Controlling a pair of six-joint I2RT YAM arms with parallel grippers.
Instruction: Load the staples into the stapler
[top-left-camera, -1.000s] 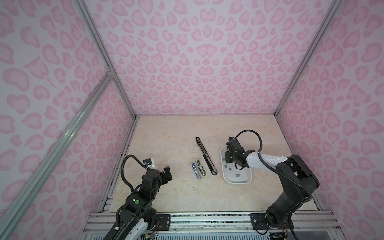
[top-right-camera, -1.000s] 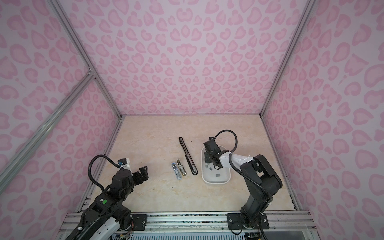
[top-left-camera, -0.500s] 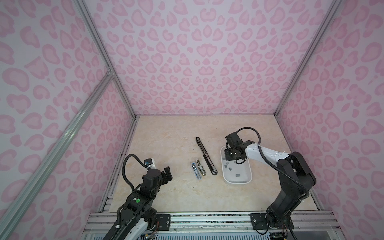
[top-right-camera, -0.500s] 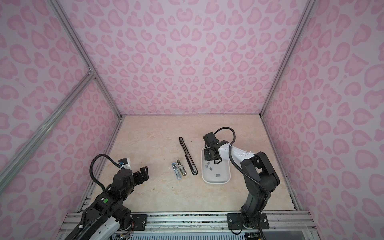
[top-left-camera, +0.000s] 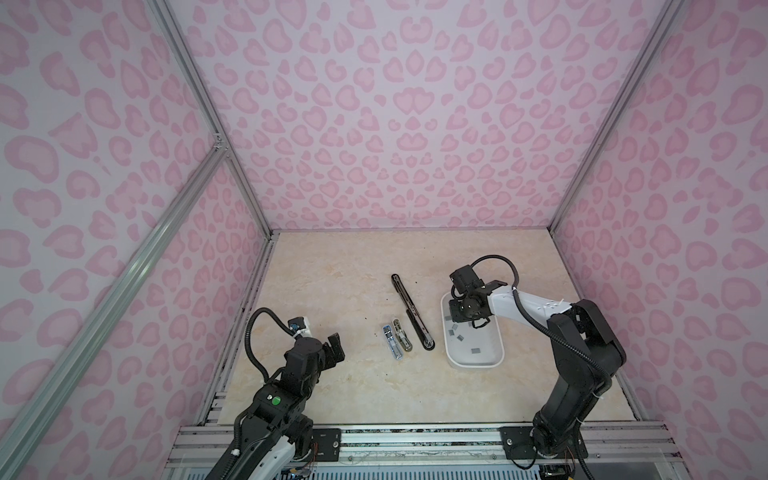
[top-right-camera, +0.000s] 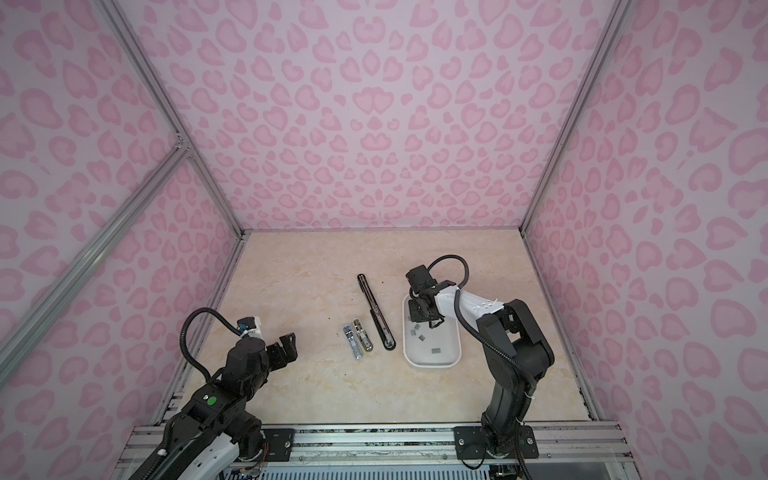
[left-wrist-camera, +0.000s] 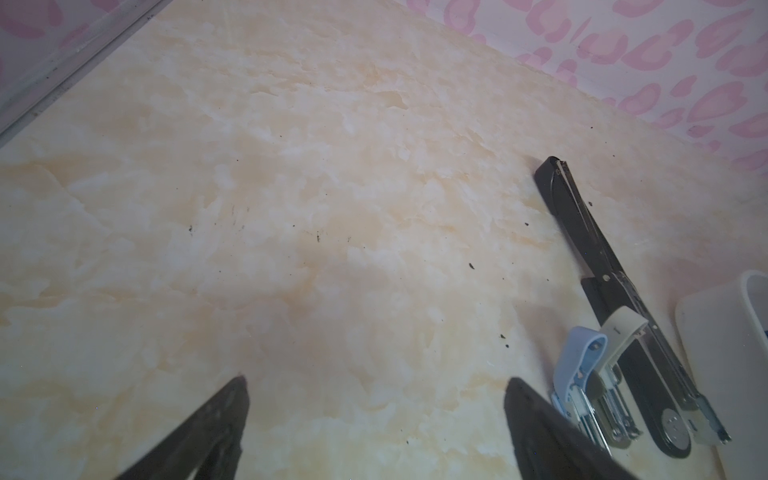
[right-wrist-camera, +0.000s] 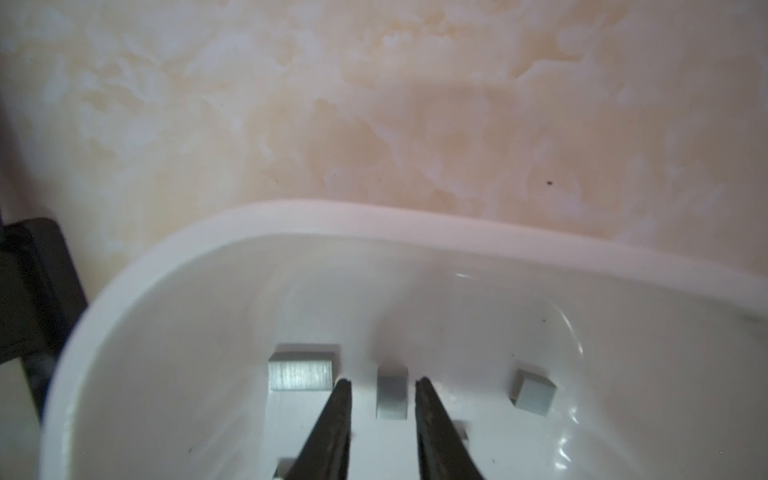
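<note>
Toward 3 o'clock of the table (top-left-camera: 332, 282), the right claw (right-wrist-camera: 382, 382) reaches into the white tray (right-wrist-camera: 374, 218), where the staples (top-left-camera: 457, 332) lie scattered. Its jaws stand narrow, set either side of one small grey block (right-wrist-camera: 391, 395), with a sliver of tray showing on each flank. I judge the narrow setting is meant to take that block alone and spare its neighbours. Whether the tips are down at the block's level I cannot say; the wrist view is blurred.

Near centre lie a long black stapler (top-left-camera: 410, 311), a blue stapler (top-left-camera: 390, 343) and a beige stapler (top-left-camera: 402, 336), all opened flat, presumably for loading from above. At 8 o'clock the left claw (top-left-camera: 335, 348) hangs wide and empty, clear of the work.
</note>
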